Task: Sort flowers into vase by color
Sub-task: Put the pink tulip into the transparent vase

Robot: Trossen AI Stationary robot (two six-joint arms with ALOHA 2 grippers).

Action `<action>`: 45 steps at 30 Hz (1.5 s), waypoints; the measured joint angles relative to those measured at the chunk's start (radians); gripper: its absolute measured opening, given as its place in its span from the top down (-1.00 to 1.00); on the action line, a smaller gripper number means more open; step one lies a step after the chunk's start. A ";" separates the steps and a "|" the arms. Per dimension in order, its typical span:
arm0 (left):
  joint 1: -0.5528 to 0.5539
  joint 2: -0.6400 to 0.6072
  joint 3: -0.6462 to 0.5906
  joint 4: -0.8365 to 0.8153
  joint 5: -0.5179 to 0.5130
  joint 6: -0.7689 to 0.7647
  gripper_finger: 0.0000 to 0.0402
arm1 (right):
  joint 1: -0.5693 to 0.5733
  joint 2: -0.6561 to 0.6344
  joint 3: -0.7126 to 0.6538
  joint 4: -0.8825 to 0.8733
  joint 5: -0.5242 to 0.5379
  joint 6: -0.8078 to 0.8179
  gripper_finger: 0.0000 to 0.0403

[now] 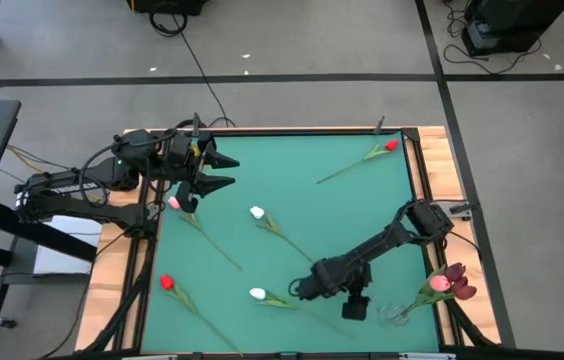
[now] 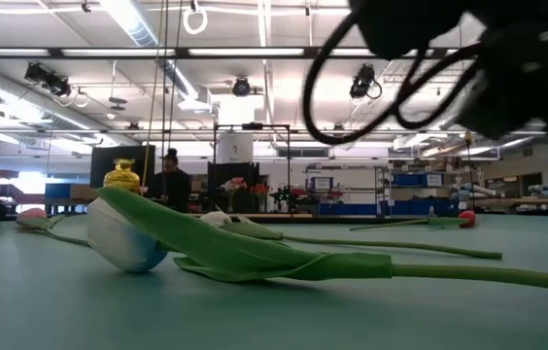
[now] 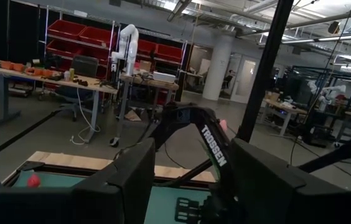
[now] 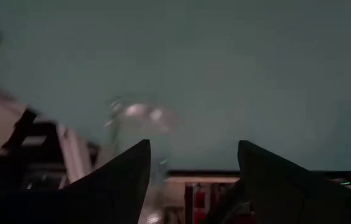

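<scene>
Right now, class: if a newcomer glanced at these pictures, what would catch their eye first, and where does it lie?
Tulips lie scattered over the green table: a red tulip near the far right corner, two white tulips mid-table, another red one near the left. A clear glass vase at the near right edge holds pink and maroon flowers. The right tool hovers open beside it; the left tool waits open at the far left.

Matt green mat on tabletop [image 1: 292, 180], bare wood edges. Clear glass vase [image 1: 396, 314] just beside right gripper [image 1: 356, 308] jaws, glossy. Flowers [image 1: 258, 213] look like plastic or cloth. Jaws matt black plastic.
</scene>
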 joint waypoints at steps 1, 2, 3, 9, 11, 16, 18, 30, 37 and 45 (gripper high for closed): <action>0.000 0.000 0.000 0.000 0.000 0.000 -0.07 | -0.013 -0.006 0.000 -0.001 0.026 0.000 -0.23; 0.000 0.000 0.000 0.000 0.000 0.000 -0.07 | -0.026 -0.013 0.000 0.000 0.055 0.000 -0.23; 0.000 0.000 0.000 0.000 0.000 0.000 -0.07 | -0.041 -0.021 0.000 0.000 0.080 -0.001 -0.23; 0.000 0.000 0.000 0.000 0.000 0.000 -0.07 | -0.151 -0.113 0.000 0.001 0.288 -0.001 -0.23; 0.000 0.000 0.000 0.000 0.000 0.000 -0.07 | -0.190 -0.163 0.000 0.014 0.366 -0.001 -0.23; 0.000 0.000 0.000 0.000 0.000 0.000 -0.07 | -0.290 -0.316 0.000 0.186 0.461 0.017 -0.21; 0.000 0.000 0.000 0.000 0.000 0.000 -0.07 | -0.330 -0.378 0.000 0.301 0.480 0.032 -0.19; 0.000 0.000 0.000 0.000 0.000 0.000 -0.07 | -0.530 -0.449 0.002 0.725 0.364 0.016 -0.15; 0.000 0.000 0.000 0.000 0.000 0.000 -0.07 | -0.503 -0.318 0.001 0.869 0.224 -0.110 -0.10; 0.000 0.000 0.000 0.000 0.000 0.000 -0.07 | -0.468 -0.204 0.001 1.189 0.231 -0.122 -0.06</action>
